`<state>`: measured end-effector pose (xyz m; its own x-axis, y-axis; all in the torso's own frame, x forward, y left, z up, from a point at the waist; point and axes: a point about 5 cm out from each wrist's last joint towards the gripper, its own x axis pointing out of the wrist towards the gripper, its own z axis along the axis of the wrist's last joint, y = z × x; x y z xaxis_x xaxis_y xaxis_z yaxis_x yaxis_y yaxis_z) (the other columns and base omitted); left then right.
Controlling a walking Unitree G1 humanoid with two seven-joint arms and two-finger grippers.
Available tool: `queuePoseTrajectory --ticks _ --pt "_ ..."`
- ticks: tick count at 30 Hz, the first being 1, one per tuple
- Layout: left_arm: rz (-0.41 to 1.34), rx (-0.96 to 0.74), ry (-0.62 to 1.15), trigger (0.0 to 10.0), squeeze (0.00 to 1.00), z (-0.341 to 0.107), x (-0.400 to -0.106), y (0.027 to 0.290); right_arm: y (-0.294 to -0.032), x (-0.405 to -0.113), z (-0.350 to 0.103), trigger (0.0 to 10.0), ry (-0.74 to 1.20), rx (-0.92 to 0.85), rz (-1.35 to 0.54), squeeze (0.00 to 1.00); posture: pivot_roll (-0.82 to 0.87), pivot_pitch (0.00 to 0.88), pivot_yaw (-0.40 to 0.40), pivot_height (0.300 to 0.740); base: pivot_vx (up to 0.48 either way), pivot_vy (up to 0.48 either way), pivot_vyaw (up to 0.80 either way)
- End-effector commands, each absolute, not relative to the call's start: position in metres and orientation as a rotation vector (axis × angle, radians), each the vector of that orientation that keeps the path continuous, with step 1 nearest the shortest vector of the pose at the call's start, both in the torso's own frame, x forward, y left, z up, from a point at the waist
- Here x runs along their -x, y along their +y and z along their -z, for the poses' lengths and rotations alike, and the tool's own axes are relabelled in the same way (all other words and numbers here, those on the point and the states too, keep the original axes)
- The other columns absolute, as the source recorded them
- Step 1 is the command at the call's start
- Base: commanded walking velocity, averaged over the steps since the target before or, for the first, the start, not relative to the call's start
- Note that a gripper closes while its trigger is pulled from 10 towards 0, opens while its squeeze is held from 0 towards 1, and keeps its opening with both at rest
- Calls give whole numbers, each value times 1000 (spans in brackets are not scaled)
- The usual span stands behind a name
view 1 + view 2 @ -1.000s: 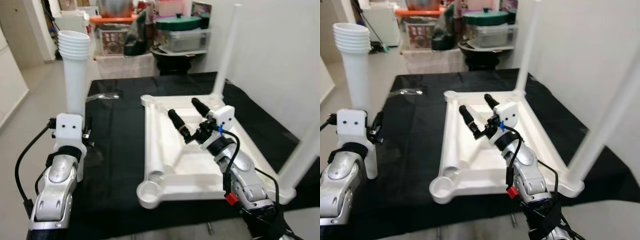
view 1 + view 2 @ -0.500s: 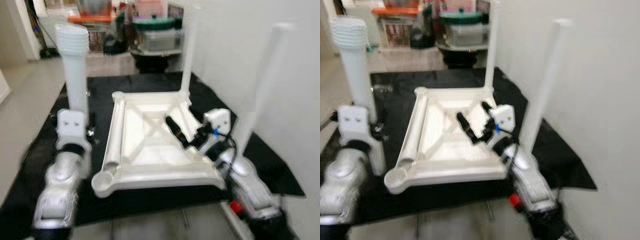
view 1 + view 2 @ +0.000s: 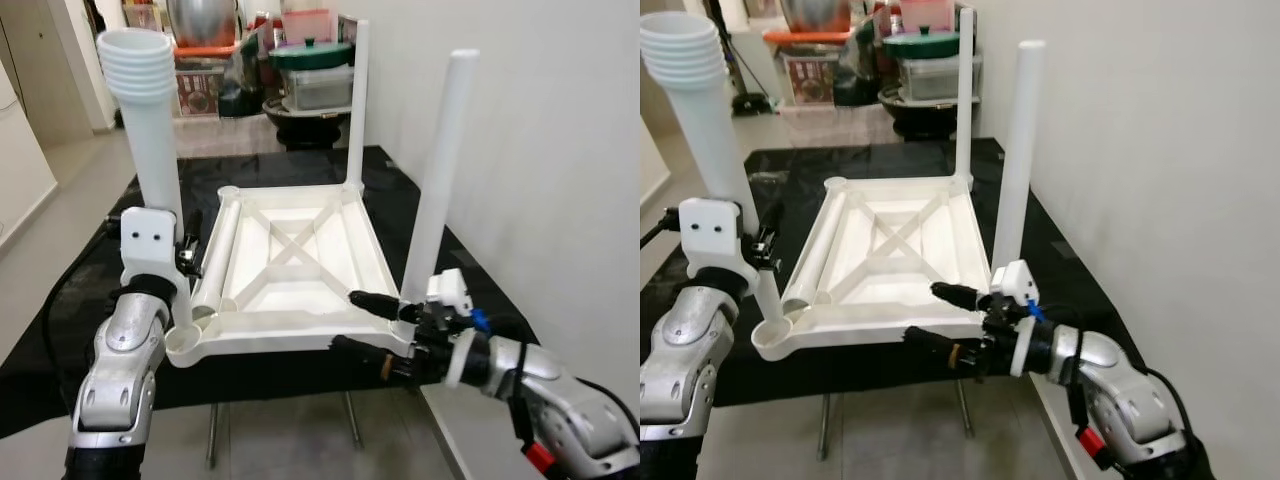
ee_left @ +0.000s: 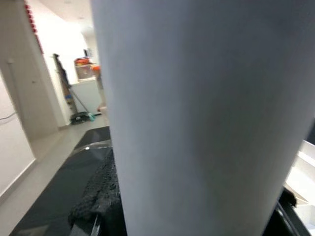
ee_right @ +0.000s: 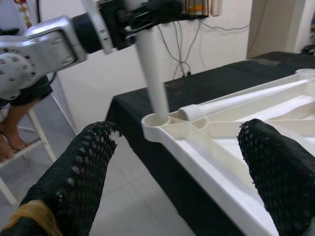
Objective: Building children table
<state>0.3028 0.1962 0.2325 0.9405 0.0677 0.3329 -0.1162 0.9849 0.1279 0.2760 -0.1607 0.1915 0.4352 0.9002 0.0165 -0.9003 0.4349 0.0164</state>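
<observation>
Two white legs already stand upright on the upturned white tabletop (image 3: pixel 300 262) in my left eye view: a far leg (image 3: pixel 357 100) at the far right corner and a near leg (image 3: pixel 436 185) at the near right corner. A third leg (image 3: pixel 152 165), with a ribbed, flared upper end, is held upright by my left gripper (image 3: pixel 182 262), its lower end in the round socket (image 3: pixel 188 344) at the near left corner. A fourth leg (image 3: pixel 215 262) lies loose along the tabletop's left inner edge. The tabletop rests on a black cloth (image 3: pixel 85 320) over a stand. My right gripper (image 3: pixel 352 325) is at the near right edge, fingers spread wide, both above the rim, gripping nothing.

In the right eye view I count the same four legs. The left gripper (image 3: pixel 762 250) is clamped on the held leg (image 3: pixel 710 150); the right gripper (image 3: pixel 930 318) is above and in front of the near rim of the tabletop (image 3: pixel 895 250), just beside the near upright leg (image 3: pixel 1015 160). Storage bins (image 3: pixel 925 75) stand beyond the cloth.

In the left wrist view, the held leg (image 4: pixel 206 113) is a broad white column, with one black fingertip (image 4: pixel 96 201) beside it and a strip of dark cloth beyond.

In the right wrist view, two black mesh fingertips (image 5: pixel 69 167) stand well apart with the tabletop rim (image 5: pixel 206 162) seen between them. Across the tabletop I see the left arm (image 5: pixel 44 44) with its leg (image 5: pixel 151 73) in the corner socket (image 5: pixel 156 120), and the lying leg (image 5: pixel 231 101) just beside it.
</observation>
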Motion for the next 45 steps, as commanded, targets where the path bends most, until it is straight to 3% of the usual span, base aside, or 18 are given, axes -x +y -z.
queuePoseTrajectory --ticks 1,7,8,17,27,36,41,45 --pt "-121 -156 -341 10000 0 -237 -301 202 -169 -287 -190 10000 -1 -24 -1051 0 65 0 -23 740 0 0 0" --pt "-118 -155 -346 10000 0 -239 -301 202 -174 -294 -191 10000 -2 -23 -985 0 65 0 -19 740 0 0 0" --pt "-111 -153 -345 10000 0 -238 -302 200 -181 -298 -180 10000 41 68 -914 0 61 0 -15 740 0 0 0" --pt "-118 -153 -317 10000 0 -231 -302 202 -207 -314 -167 10000 85 213 -696 0 56 0 -14 740 0 0 0" --pt "-144 -167 -285 10000 0 -224 -301 208 -221 -331 -174 10000 46 275 -597 0 61 0 -25 740 0 0 0" --pt "-151 -171 -272 10000 0 -220 -302 208 -196 -349 -183 10000 -40 318 -605 0 61 0 -26 740 0 0 0" --pt "-157 -171 -278 10000 0 -222 -302 208 -162 -357 -180 10000 -83 328 -664 0 63 0 -31 740 0 0 0" --pt "-165 -172 -279 10000 0 -222 -301 209 -153 -357 -181 10000 -99 314 -679 0 70 0 -36 740 0 0 0"
